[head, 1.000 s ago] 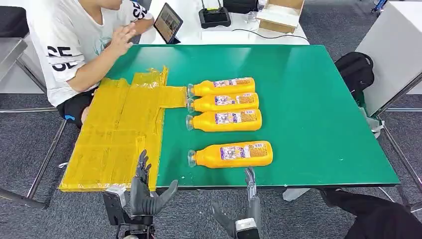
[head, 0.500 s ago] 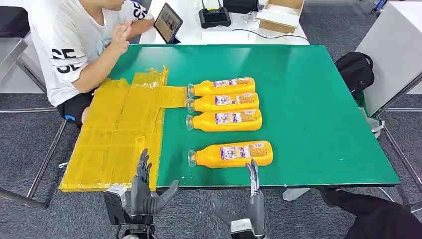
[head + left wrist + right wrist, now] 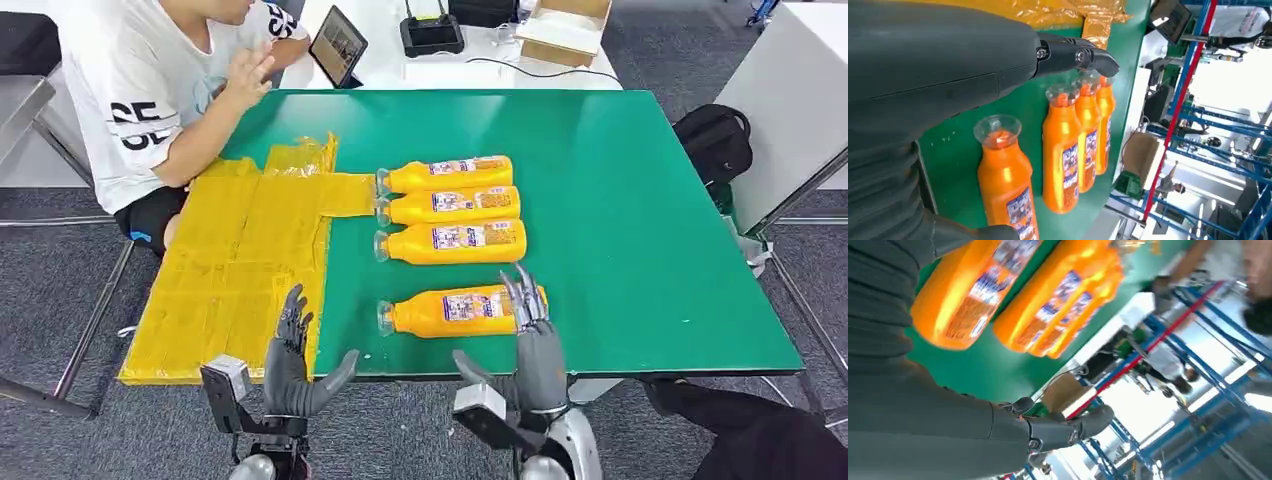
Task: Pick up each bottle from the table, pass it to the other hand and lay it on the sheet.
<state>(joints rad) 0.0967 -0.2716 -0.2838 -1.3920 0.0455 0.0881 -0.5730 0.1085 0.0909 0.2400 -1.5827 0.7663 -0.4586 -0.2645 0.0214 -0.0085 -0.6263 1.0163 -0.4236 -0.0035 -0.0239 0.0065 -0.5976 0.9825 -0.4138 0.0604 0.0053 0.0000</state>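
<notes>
While four orange bottles lie on their sides on the green table [image 3: 620,200], caps toward the yellow sheet [image 3: 240,260]: right hand [image 3: 535,340] raised at the near edge, fingers spread and empty, tips over the base end of the nearest bottle [image 3: 450,311]; cannot tell whether touching. Left hand [image 3: 293,365] up at the near corner of the sheet, fingers apart, thumb out to the side, holding nothing. Nearest bottle set apart from the other three, which lie side by side in a row farther back: third bottle [image 3: 452,242], second bottle [image 3: 450,206], far bottle [image 3: 447,175], each just beside the next. Clear caps of the row close to the edge of the sheet, the far two beside its crumpled flap. Sheet spread flat over the table's left part, bare of bottles. Seated at the far left corner, a person in a white shirt [image 3: 130,90], one hand [image 3: 245,78] lifted above the table. Behind, on a white desk, a tablet [image 3: 336,45] propped upright and a cardboard box [image 3: 562,28]. Beside the table's right edge, a black backpack [image 3: 715,140] on the floor.
</notes>
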